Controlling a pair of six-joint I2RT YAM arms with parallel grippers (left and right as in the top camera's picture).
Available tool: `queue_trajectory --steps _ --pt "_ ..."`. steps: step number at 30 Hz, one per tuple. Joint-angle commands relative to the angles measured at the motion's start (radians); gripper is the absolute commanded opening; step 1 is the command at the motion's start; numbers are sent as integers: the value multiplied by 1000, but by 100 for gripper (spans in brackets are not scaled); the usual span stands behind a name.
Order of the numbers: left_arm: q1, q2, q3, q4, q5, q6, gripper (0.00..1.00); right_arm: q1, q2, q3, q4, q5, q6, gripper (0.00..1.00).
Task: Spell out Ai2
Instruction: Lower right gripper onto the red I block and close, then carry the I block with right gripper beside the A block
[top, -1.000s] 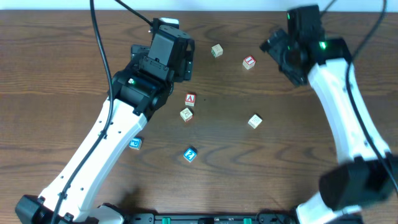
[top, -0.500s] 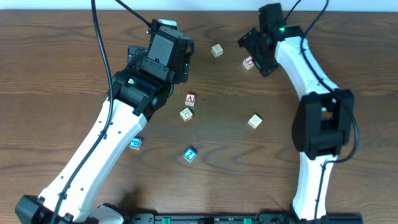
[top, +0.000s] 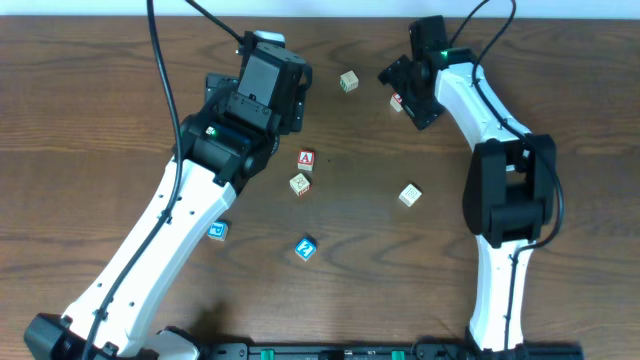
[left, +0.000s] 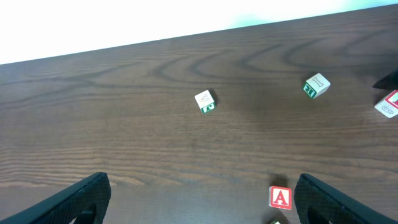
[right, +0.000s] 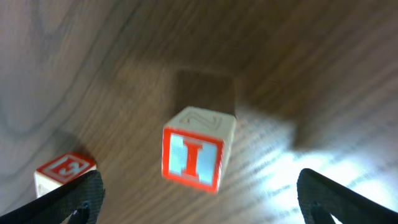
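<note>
**Task items**
- I block (right: 198, 152): a pale cube. The face towards the right wrist camera has a red border and a red "I" on a light blue field. It rests on the table (top: 100, 120) at the far right-centre, below the right gripper (right: 199, 186) and between the lines of its two fingers.
- A block (top: 306, 158): a red "A" on a white face, lying mid-table near the head of the left arm.
- 2 block (top: 306, 248): a blue face with a white "2", on the near side of the table, well apart from the A block.

**Grippers**
- Right gripper: the fingers are spread wide and touch nothing.
- Left gripper (left: 202, 179): the fingers are spread wide and held over bare wood, with the A block just inside the right finger.

**Surrounding items**
- A pale block (top: 299, 183) sits just beside the A block on its near side.
- A red-edged block (right: 62, 171), its character unreadable, lies near one right finger, apart from the I block.
- A green-marked block (top: 348, 81) lies left of the I block.
- A tan block (top: 410, 194) lies on the right.
- A blue block (top: 217, 231) lies beside the left arm.
</note>
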Motion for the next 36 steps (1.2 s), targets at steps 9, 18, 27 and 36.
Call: queue_trajectory --steps 9,18,27,36 --pt "0 -8 9 -10 -24 18 95 2 24 18 18 60 17 66" --pt "0 -8 9 -14 -24 18 95 2 24 17 17 63 16 51" --pt "0 -8 9 -14 -24 18 95 8 24 17 15 67 -24 35" --pt "0 -8 9 -14 -25 18 95 14 -13 19 1 56 -195 25"
